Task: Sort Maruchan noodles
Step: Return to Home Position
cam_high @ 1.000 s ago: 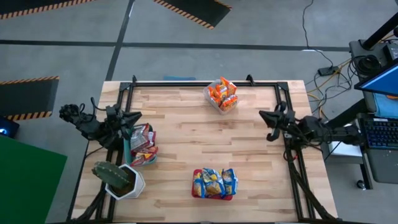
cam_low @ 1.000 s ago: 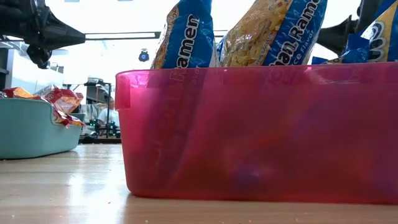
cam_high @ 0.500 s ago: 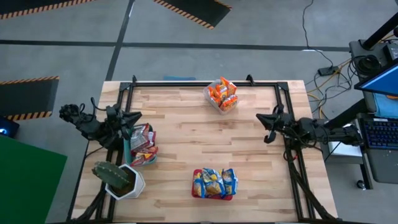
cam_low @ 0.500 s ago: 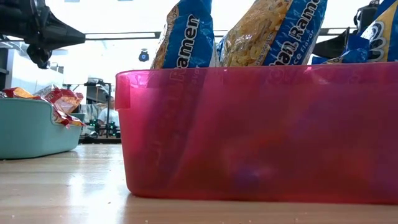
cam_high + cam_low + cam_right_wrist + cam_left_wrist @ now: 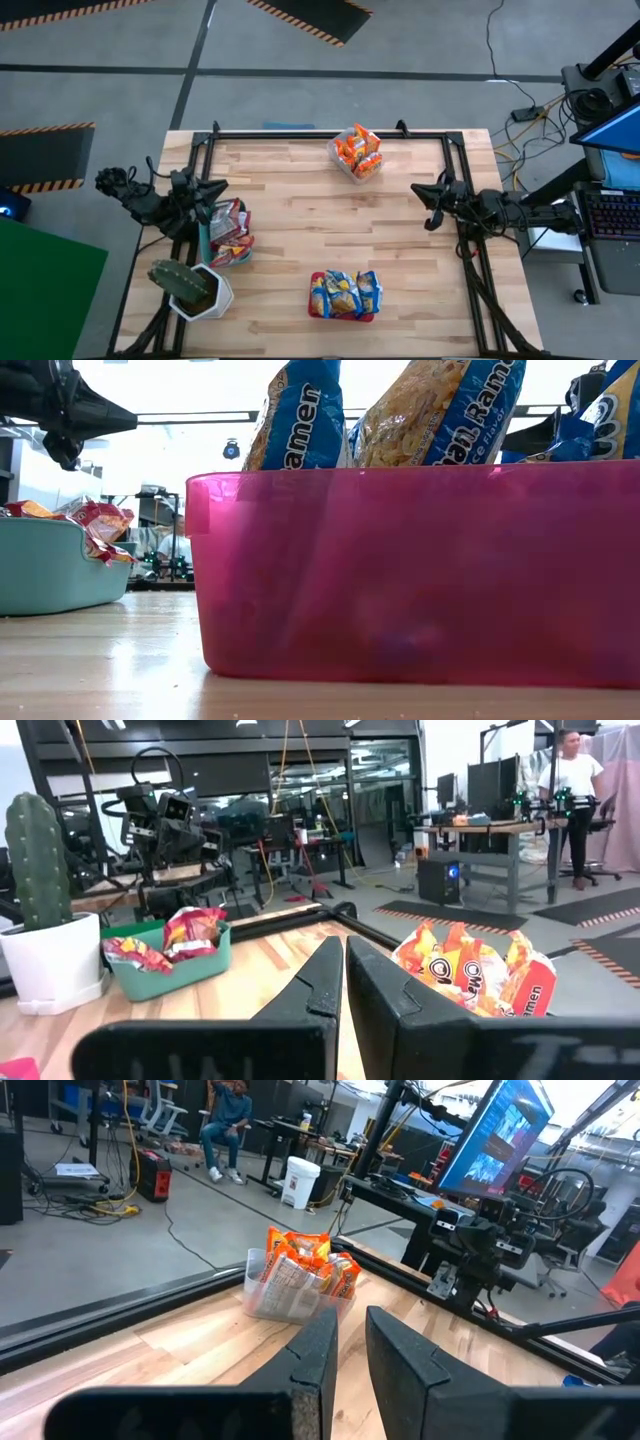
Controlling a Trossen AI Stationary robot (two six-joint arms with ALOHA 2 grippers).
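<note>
Wooden table (image 5: 290, 215): left claw (image 5: 351, 1318) seemingly ajar, right claw (image 5: 345, 945) closed; person (image 5: 575, 780) beyond.

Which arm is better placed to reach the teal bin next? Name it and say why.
Left. The left gripper hangs right beside the teal bin at the table's left edge; the right gripper waits across the table, near its right edge.
</note>
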